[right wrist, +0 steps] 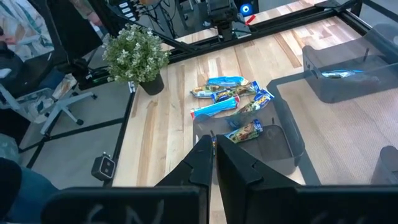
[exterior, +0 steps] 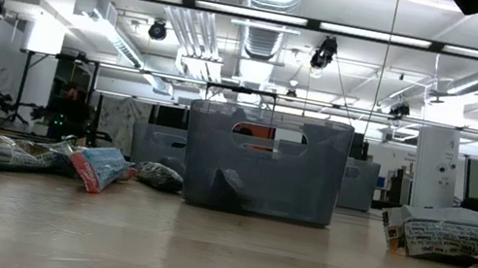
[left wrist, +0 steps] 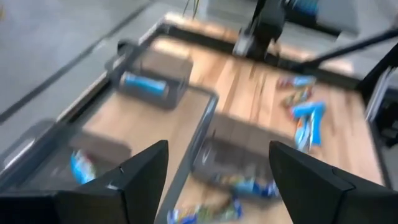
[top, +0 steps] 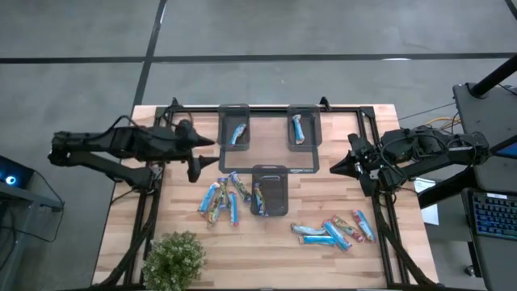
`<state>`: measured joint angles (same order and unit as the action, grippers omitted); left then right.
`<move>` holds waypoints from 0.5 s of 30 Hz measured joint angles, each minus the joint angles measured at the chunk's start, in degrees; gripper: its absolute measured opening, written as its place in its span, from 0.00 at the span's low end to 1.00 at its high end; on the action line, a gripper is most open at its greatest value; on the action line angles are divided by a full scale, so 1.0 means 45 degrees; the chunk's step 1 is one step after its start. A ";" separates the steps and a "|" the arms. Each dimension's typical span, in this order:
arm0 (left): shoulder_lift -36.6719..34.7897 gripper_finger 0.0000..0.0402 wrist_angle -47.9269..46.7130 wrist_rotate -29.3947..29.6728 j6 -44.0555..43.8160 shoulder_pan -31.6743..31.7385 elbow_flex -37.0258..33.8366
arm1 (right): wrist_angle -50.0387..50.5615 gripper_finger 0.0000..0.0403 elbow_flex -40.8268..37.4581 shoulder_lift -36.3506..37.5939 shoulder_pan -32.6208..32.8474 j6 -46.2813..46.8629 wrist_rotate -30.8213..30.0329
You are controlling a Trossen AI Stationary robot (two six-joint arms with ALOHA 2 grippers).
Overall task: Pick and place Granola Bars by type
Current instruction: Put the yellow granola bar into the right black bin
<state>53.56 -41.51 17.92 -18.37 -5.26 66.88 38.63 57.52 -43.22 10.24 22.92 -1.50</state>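
Granola bars lie in two loose heaps on the wooden table: a left heap (top: pixel 222 196) and a right heap (top: pixel 335 230). Single bars lie flat in three dark grey trays: the far left tray (top: pixel 235 129), the far right tray (top: pixel 304 128) and the near middle tray (top: pixel 269 190). My left gripper (top: pixel 203 158) hovers open above the table beside the far left tray, with nothing between its fingers (left wrist: pixel 149 171). Over the table's right side my right gripper (top: pixel 335 167) hovers shut and empty, and its tips (right wrist: pixel 213 155) point toward the middle tray.
A small potted plant (top: pixel 174 259) stands at the near left corner. Black frame rails (top: pixel 367 121) run along the table's left, right and far sides. Bare wood lies between the two heaps in front of the middle tray (exterior: pixel 263 163).
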 joint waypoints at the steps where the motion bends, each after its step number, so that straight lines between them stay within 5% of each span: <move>1: 0.0234 0.65 -0.0622 -0.0012 -0.0056 0.0000 0.0385 | 0.0000 0.03 0.0000 0.0000 0.0000 0.0000 0.0000; 8: 0.1911 0.65 -0.4862 -0.0096 -0.0961 0.0000 0.2839 | 0.0016 0.03 0.0000 0.0000 0.0000 -0.0092 0.0000; 15: 0.2912 0.65 -0.5622 -0.0940 -0.1505 0.0000 0.3225 | 0.0039 0.03 0.0000 0.0000 0.0000 -0.0107 0.0000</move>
<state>66.66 -66.81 13.69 -25.15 -5.26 81.39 38.81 57.52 -43.22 10.24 22.44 -1.50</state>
